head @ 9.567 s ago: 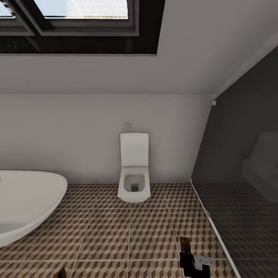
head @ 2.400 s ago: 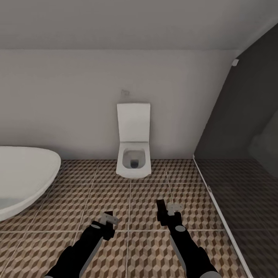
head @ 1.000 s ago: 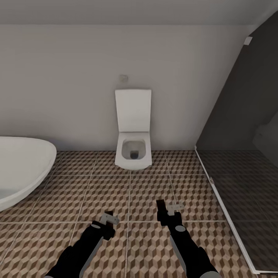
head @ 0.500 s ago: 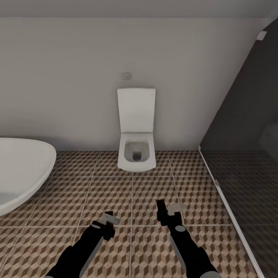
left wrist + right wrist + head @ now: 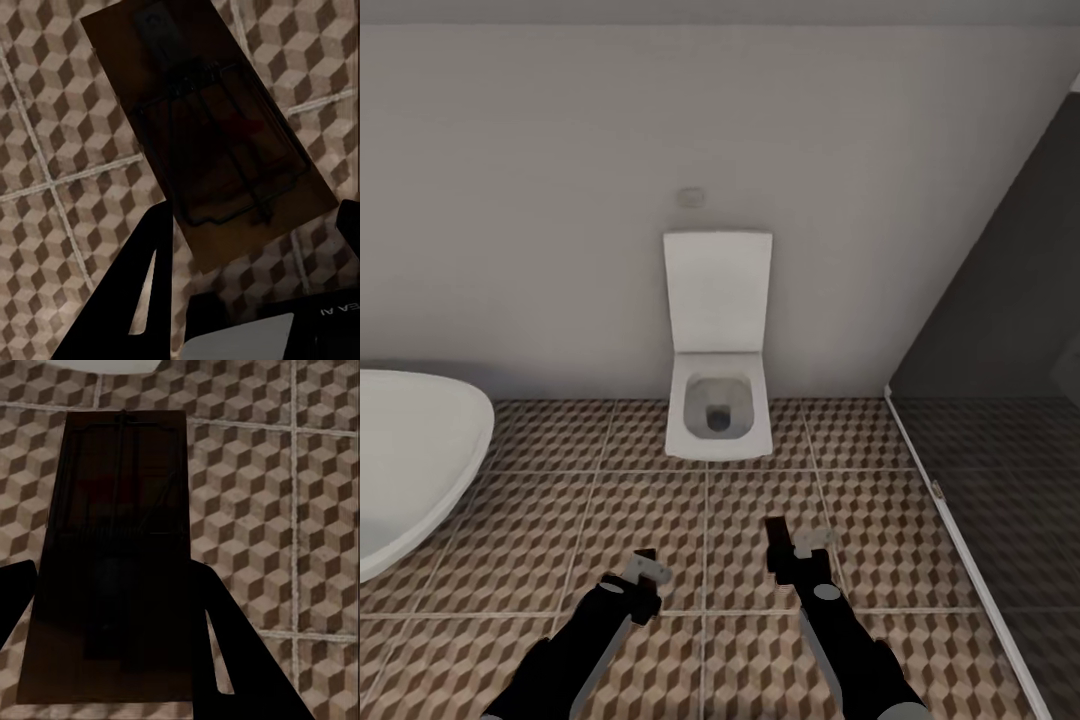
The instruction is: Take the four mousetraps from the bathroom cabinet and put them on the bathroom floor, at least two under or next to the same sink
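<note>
Head view is drifting a bit: compared with half a second back, the toilet (image 5: pixel 718 400) is sitting slightly lower and more to the right, and the bathtub (image 5: pixel 415 470) is sliding further toward the left edge. So I'm driving forward toward the toilet, not moving stuff. Against the oldest frame it's a bigger deal: the window at the top is gone from the picture and both my arms are now up at the bottom of the frame instead of barely poking in.

Left end effector (image 5: pixel 647 572) is grasping a mousetrap (image 5: pixel 210 142), held above the bathroom floor (image 5: pixel 610 500); in the left wrist view the board is sticking out past the fingers at a tilt. Right end effector (image 5: pixel 800 548) is clenched on the other mousetrap (image 5: pixel 112 562), the board running straight out between the fingers over the cube tiles.

No sink anywhere in these views yet, so I'm guessing I'm looking around for it before putting these two down. Dark glass partition (image 5: pixel 1000 400) is filling the right side.
</note>
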Controlling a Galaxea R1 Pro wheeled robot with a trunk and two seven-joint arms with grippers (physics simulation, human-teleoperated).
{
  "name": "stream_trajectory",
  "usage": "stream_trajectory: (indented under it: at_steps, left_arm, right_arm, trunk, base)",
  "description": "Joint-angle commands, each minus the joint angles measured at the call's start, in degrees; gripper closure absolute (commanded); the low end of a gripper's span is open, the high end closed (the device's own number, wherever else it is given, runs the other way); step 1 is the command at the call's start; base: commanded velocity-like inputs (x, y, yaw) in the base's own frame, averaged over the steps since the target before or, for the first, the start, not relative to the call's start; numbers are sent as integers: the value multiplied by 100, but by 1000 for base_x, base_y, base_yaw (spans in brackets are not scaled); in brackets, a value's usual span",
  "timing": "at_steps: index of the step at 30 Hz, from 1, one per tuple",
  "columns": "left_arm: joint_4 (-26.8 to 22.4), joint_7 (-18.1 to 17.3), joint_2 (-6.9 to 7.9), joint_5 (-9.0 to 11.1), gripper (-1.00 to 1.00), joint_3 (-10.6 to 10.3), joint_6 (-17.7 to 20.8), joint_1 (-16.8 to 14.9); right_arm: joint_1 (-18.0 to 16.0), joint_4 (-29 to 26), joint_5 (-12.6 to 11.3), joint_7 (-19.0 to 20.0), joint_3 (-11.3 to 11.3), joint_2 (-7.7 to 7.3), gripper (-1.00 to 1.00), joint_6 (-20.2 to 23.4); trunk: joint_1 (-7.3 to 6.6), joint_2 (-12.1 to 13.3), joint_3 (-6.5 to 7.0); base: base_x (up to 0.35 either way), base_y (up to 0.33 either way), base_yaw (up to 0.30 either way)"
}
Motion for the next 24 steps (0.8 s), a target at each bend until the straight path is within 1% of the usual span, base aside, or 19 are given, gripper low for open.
stream_trajectory:
  at_steps: [1, 11, 19, 24]
  left_arm:
    - [-6, 42, 1, 27, 100, -12, 28, -3]
    - [-4, 42, -1, 27, 100, -5, 28, -3]
    - [-23, 44, -1, 27, 100, -11, 28, -3]
    - [-33, 49, 3, 24, 100, -12, 28, -3]
  right_arm:
    - [-2, -9, 49, -40, 16, -2, 100, 47]
    - [-2, -9, 48, -40, 16, -2, 100, 48]
    - [-2, -9, 46, -40, 16, -2, 100, 49]
    - [-2, -9, 41, -40, 16, -2, 100, 51]
  trunk:
    - [3, -2, -13]
    - [3, -2, -100]
    - [3, -2, -169]
    - [3, -2, -212]
  base:
    - [275, -179, 0]
    - [272, -201, 0]
    - [257, -27, 0]
    - [65, -1, 0]
